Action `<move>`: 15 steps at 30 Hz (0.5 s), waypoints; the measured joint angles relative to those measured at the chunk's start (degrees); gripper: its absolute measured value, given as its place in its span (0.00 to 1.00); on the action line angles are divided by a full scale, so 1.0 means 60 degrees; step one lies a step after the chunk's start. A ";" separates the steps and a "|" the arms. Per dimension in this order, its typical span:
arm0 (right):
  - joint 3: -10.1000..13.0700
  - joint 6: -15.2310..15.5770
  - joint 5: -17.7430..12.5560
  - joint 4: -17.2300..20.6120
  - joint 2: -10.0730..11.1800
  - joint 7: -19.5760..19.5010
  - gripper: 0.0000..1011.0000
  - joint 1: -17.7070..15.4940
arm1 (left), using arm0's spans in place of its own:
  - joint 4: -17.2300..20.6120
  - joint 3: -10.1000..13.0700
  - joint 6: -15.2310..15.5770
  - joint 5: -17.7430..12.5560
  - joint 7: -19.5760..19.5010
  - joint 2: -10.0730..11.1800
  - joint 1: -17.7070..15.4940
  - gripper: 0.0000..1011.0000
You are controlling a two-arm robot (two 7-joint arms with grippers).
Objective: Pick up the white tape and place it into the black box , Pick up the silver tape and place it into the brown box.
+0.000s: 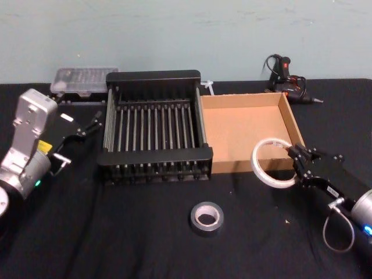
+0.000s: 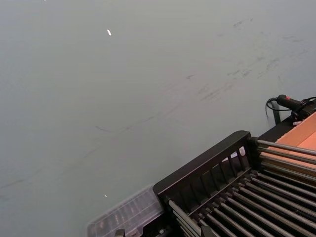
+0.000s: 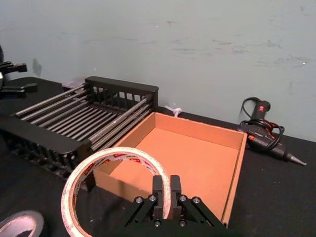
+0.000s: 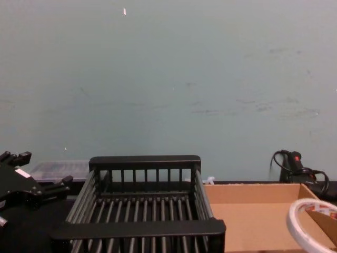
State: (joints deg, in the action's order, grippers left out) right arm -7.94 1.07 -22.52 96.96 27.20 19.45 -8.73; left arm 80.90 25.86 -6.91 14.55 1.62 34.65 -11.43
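Your right gripper (image 1: 294, 158) has its two black fingers (image 3: 163, 190) closed tight on the rim of the white tape roll with red printed marks (image 1: 271, 163), which is lifted off the black tabletop (image 1: 116, 232) and held on edge, tilted, over the near right corner of the shallow tan cardboard tray (image 1: 244, 125). In the right wrist view the ring (image 3: 106, 173) stands in front of the tray's near wall (image 3: 118, 185), with the tray floor (image 3: 192, 158) bare behind it.

The thick dull grey duct-tape roll with a pale core (image 1: 206, 218) lies flat on the table, nearer to you than both boxes and apart from them.

The black slatted plastic crate (image 1: 156, 156) sits just left of the tray, touching or nearly touching it, with nothing on its bars.

Your left gripper (image 1: 75, 131) hangs beside the crate's left wall, fingers parted and holding nothing.

Behind the crate sits a clear plastic case (image 1: 78, 78); a black glue gun (image 1: 288, 75) lies behind the tray
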 joint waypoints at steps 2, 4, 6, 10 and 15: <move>-0.0009 0.0062 -0.0020 -0.0122 -0.0066 -0.0034 0.10 0.0140 | 0.0000 0.0000 0.0000 0.0000 0.0000 0.0000 0.0000 0.99; -0.0023 0.0111 -0.0040 -0.0208 -0.0113 -0.0063 0.10 0.0245 | -0.0001 0.0000 0.0000 0.0000 0.0000 0.0000 0.0000 0.99; -0.0049 0.0168 -0.0042 -0.0330 -0.0177 -0.0099 0.10 0.0404 | 0.0000 0.0001 0.0000 0.0000 0.0000 0.0000 0.0000 0.99; -0.0111 0.0229 -0.0027 -0.0515 -0.0252 -0.0148 0.10 0.0661 | 0.0000 0.0001 0.0000 0.0000 0.0000 0.0000 0.0000 0.99; -0.0196 0.0238 0.0074 -0.0717 -0.0319 -0.0163 0.10 0.0968 | 0.0000 0.0000 0.0000 0.0001 0.0000 0.0000 -0.0001 0.99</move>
State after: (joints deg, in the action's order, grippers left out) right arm -9.12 2.49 -22.08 92.66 25.29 18.48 -2.92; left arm 80.90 25.86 -6.91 14.55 1.62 34.65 -11.43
